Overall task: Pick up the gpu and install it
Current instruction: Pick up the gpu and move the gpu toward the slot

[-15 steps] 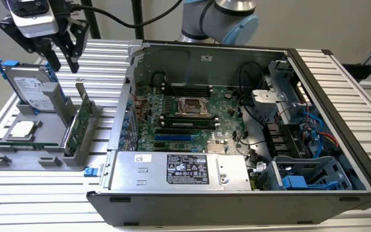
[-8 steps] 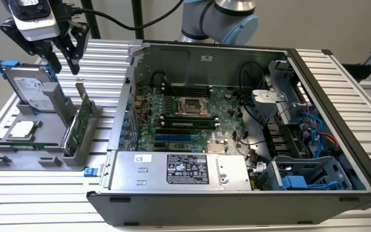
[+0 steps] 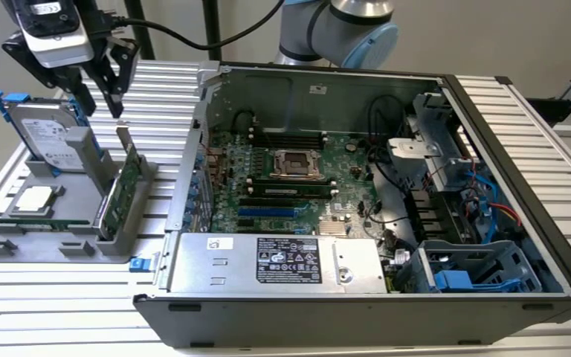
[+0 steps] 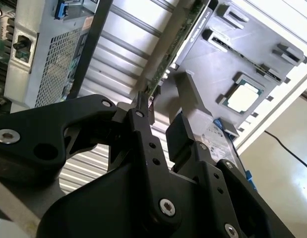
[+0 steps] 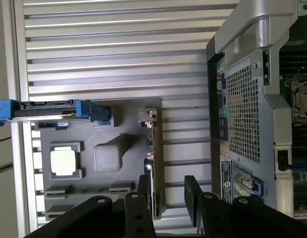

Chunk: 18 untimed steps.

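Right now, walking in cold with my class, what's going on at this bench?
A robot arm's gripper hangs open above a grey parts holder on the exterior view's left, beside an open computer case. The gpu stands on edge in that holder. In the first wrist view the jaws line up on either side of the card from above, not closed on it. It has not yet been lifted or put into the case.

Exterior view overlooks all; both wrist views share holder [image 5: 126, 119] [image 4: 217, 69].
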Motion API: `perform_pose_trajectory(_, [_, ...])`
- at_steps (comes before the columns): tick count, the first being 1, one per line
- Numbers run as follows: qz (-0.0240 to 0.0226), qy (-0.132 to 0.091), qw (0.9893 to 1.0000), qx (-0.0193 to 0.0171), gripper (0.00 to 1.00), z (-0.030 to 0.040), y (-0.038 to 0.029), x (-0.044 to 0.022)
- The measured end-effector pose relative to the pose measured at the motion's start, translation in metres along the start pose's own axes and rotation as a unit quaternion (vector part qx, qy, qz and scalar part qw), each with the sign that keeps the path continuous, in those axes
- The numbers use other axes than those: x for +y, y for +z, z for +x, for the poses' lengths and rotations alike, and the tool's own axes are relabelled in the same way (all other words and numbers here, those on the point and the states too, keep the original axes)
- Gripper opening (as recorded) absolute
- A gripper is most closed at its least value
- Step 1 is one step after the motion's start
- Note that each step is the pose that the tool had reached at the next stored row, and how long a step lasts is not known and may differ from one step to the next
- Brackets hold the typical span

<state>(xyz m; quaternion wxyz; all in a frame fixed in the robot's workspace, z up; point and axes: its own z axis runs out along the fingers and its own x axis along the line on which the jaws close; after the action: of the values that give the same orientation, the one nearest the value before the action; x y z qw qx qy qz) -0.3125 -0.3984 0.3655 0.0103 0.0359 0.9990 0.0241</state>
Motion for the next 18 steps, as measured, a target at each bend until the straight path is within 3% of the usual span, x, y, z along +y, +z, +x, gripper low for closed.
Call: perform_pose_trajectory(18, [0.0, 0.0, 1.0, 0.0, 1.0, 0.0001, 0.0076, -0.0005])
